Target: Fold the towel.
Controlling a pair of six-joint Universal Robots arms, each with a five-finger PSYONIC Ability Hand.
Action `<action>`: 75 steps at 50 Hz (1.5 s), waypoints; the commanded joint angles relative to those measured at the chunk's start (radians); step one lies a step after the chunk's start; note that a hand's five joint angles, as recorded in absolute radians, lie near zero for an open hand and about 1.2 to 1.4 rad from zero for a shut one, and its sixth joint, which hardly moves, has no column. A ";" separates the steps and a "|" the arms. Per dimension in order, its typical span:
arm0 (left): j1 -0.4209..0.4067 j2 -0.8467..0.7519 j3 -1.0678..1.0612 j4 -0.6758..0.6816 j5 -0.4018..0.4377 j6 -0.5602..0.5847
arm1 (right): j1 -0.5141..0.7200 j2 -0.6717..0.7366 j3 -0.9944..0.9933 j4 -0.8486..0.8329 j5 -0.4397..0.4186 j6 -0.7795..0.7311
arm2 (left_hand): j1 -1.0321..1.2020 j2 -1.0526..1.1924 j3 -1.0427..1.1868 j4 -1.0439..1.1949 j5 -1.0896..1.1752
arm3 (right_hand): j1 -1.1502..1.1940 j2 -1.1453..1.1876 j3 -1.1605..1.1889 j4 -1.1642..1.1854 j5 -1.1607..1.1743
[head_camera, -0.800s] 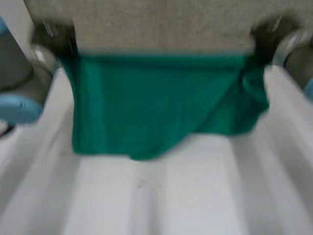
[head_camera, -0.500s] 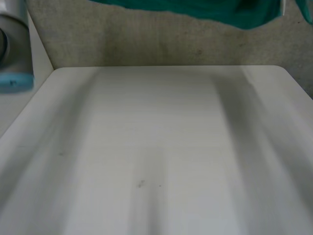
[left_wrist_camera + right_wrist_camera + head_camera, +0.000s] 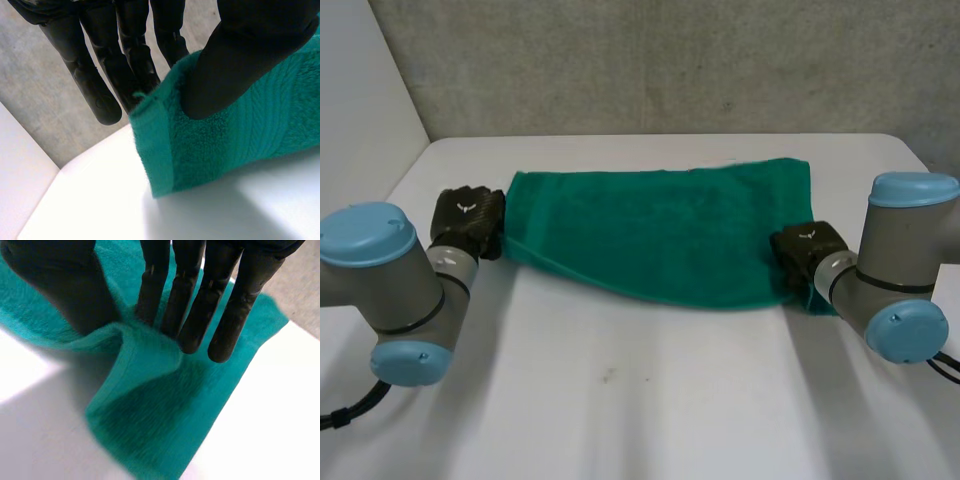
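White table (image 3: 640, 420), green towel (image 3: 660, 230) spread. Left hand (image 3: 468, 220), right hand (image 3: 802, 250) pinch near corners; no fold yet, you lower both toward the table.

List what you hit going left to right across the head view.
left arm → left robot hand → towel → right robot hand → right arm

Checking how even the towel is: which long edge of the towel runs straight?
The far edge of the towel runs straight. The near edge curves toward the robot, closest by the right hand; the left hand pinches the other end.
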 commanded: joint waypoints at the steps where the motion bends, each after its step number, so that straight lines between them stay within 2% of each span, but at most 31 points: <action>1: 0.006 0.047 -0.040 -0.001 -0.002 -0.002 | -0.018 -0.137 0.099 -0.007 -0.005 0.039 | 0.245 0.198 0.202 0.202 0.260 | -0.093 -0.245 -0.247 -0.249 -0.263; 5: 0.009 0.079 -0.057 -0.001 -0.004 -0.008 | -0.021 -0.217 0.166 -0.056 -0.006 0.110 | 0.245 0.198 0.202 0.202 0.260 | -0.181 -0.333 -0.335 -0.338 -0.351; 10: 0.011 0.119 -0.074 -0.001 -0.007 -0.011 | -0.098 -0.280 0.261 -0.083 -0.020 0.226 | 0.245 0.198 0.202 0.202 0.260 | -0.372 -0.524 -0.526 -0.528 -0.542; 18: 0.009 0.129 -0.077 -0.001 -0.007 -0.011 | -0.194 -0.283 0.355 -0.084 -0.111 0.422 | 0.245 0.198 0.202 0.202 0.260 | -0.437 -0.589 -0.591 -0.593 -0.607; 21: 0.009 0.129 -0.077 -0.001 -0.008 -0.013 | -0.210 -0.280 0.370 -0.084 -0.131 0.450 | 0.245 0.198 0.202 0.202 0.260 | -0.443 -0.595 -0.597 -0.599 -0.613; 32: 0.031 0.133 -0.076 -0.001 -0.008 -0.011 | -0.210 -0.184 0.349 -0.107 -0.155 0.489 | 0.245 0.198 0.202 0.202 0.260 | -0.428 -0.580 -0.582 -0.584 -0.598; 43: 0.029 0.133 -0.076 -0.001 -0.007 -0.013 | -0.170 -0.068 0.243 -0.124 -0.143 0.616 | 0.245 0.198 0.202 0.202 0.260 | -0.343 -0.495 -0.497 -0.499 -0.513; 47: 0.029 0.133 -0.076 -0.001 -0.007 -0.013 | -0.162 -0.044 0.212 -0.126 -0.146 0.659 | 0.245 0.198 0.202 0.202 0.260 | -0.223 -0.375 -0.377 -0.379 -0.393; 51: 0.031 0.133 -0.076 -0.002 -0.007 -0.013 | -0.161 -0.042 0.198 -0.144 -0.141 0.679 | 0.245 0.198 0.202 0.202 0.260 | 0.105 -0.047 -0.048 -0.051 -0.065; 52: 0.031 0.133 -0.076 -0.002 -0.007 -0.011 | -0.159 -0.042 0.198 -0.167 -0.128 0.679 | 0.245 0.198 0.202 0.202 0.260 | 0.368 0.216 0.214 0.212 0.198; 53: 0.031 0.135 -0.076 -0.002 -0.007 -0.011 | -0.159 -0.047 0.201 -0.182 -0.114 0.679 | 0.245 0.198 0.202 0.202 0.260 | 0.504 0.352 0.350 0.348 0.334; 55: 0.031 0.135 -0.077 -0.002 -0.007 -0.009 | -0.162 -0.056 0.206 -0.213 -0.079 0.679 | 0.245 0.198 0.202 0.202 0.260 | 0.581 0.429 0.427 0.425 0.411; 56: 0.029 0.135 -0.077 -0.002 -0.007 -0.008 | -0.165 -0.065 0.206 -0.237 -0.033 0.667 | 0.245 0.198 0.202 0.202 0.260 | 0.581 0.429 0.427 0.425 0.411; 59: 0.029 0.138 -0.079 -0.016 -0.007 0.000 | -0.170 -0.091 0.195 -0.242 0.001 0.635 | 0.245 0.198 0.202 0.202 0.260 | 0.581 0.429 0.427 0.425 0.411; 62: 0.032 0.151 -0.083 -0.054 -0.007 0.004 | -0.170 -0.146 0.189 -0.202 -0.006 0.468 | 0.245 0.198 0.202 0.202 0.260 | 0.581 0.429 0.427 0.425 0.411; 63: 0.037 0.164 -0.089 -0.098 -0.007 0.010 | -0.172 -0.163 0.188 -0.184 -0.014 0.399 | 0.245 0.198 0.202 0.202 0.260 | 0.581 0.429 0.427 0.425 0.411; 64: 0.040 0.171 -0.093 -0.128 -0.005 0.015 | -0.170 -0.201 0.194 -0.128 -0.031 0.239 | 0.245 0.198 0.202 0.202 0.260 | 0.581 0.429 0.427 0.425 0.411; 67: 0.046 0.208 -0.112 -0.261 -0.007 0.044 | -0.165 -0.257 0.215 -0.015 -0.037 -0.026 | 0.245 0.198 0.202 0.202 0.260 | 0.581 0.429 0.427 0.425 0.411; 68: 0.048 0.234 -0.129 -0.340 -0.008 0.072 | -0.167 -0.294 0.243 0.061 -0.026 -0.183 | 0.245 0.198 0.202 0.202 0.260 | 0.581 0.429 0.427 0.425 0.411; 71: 0.049 0.283 -0.165 -0.466 -0.015 0.121 | -0.173 -0.369 0.325 0.207 0.021 -0.443 | 0.245 0.198 0.202 0.202 0.260 | 0.581 0.429 0.427 0.425 0.411; 72: 0.055 0.326 -0.198 -0.537 -0.019 0.147 | -0.173 -0.384 0.349 0.238 0.038 -0.493 | 0.245 0.198 0.202 0.202 0.260 | 0.581 0.429 0.427 0.425 0.411; 75: 0.065 0.374 -0.235 -0.596 -0.022 0.170 | -0.173 -0.429 0.415 0.313 0.081 -0.597 | 0.245 0.198 0.202 0.202 0.260 | 0.581 0.429 0.427 0.425 0.411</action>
